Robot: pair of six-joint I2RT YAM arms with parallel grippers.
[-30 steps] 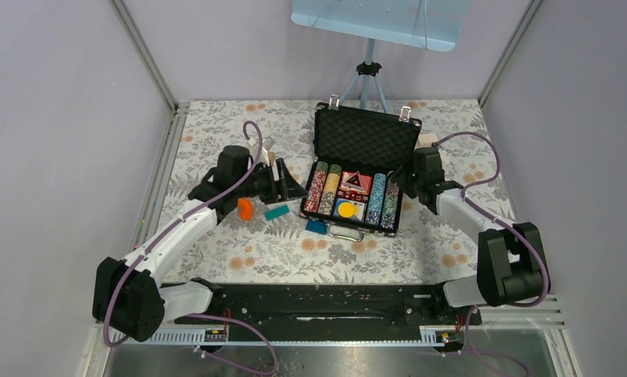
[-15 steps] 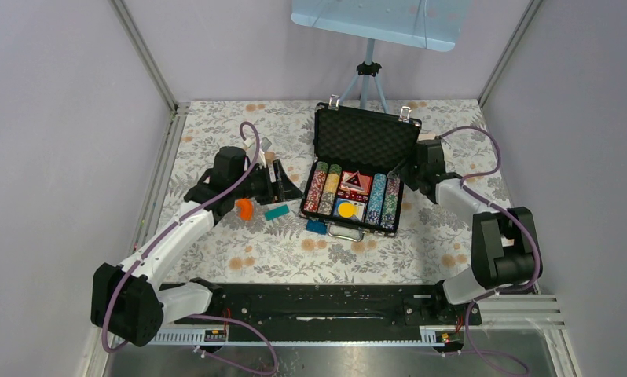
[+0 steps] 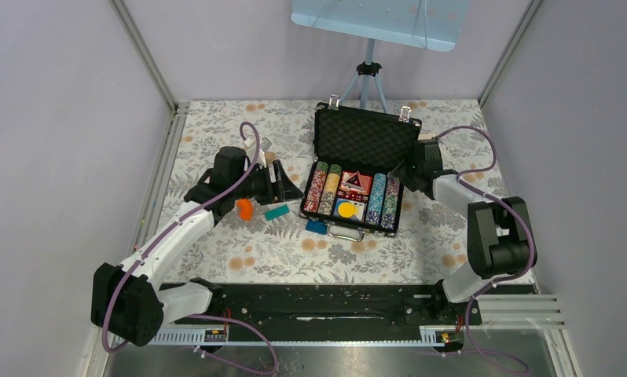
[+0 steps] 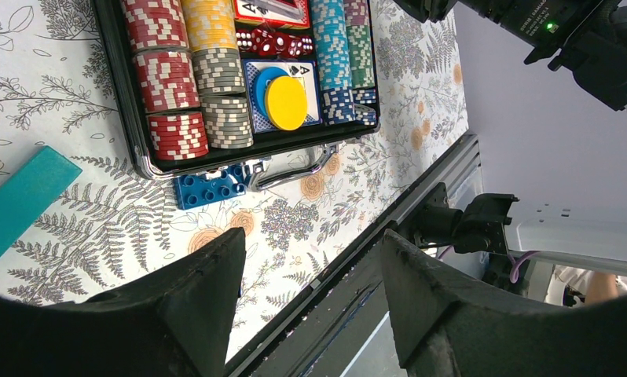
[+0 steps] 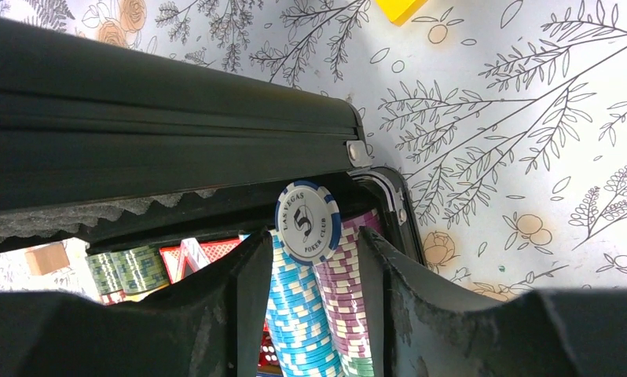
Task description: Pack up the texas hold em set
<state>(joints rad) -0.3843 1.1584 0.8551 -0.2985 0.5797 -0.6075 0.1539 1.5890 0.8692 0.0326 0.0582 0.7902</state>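
Observation:
The texas hold em set is a black case (image 3: 324, 149) lying open mid-table, its foam-lined lid (image 3: 365, 137) tilted back. The tray holds rows of chips (image 3: 323, 188), red dice (image 4: 275, 43) and a yellow dealer disc (image 4: 285, 102). My right gripper (image 3: 407, 174) sits at the case's right side, near the hinge. Its jaws are open and straddle the blue and purple chip rows (image 5: 326, 306). A white-and-blue "5" chip (image 5: 308, 222) stands on edge just past the fingertips, with a gap on one side. My left gripper (image 3: 291, 182) hovers left of the case, open and empty.
An orange curved piece (image 3: 245, 208) and a teal brick (image 3: 276, 212) lie left of the case. A blue brick (image 3: 317, 226) lies by the case handle (image 4: 295, 169). A yellow brick (image 5: 401, 8) lies right of the lid. A tripod (image 3: 367, 75) stands behind the case.
The right arm's elbow has swung inward, and its gripper has shifted slightly back along the case's right side. The left arm has barely moved.

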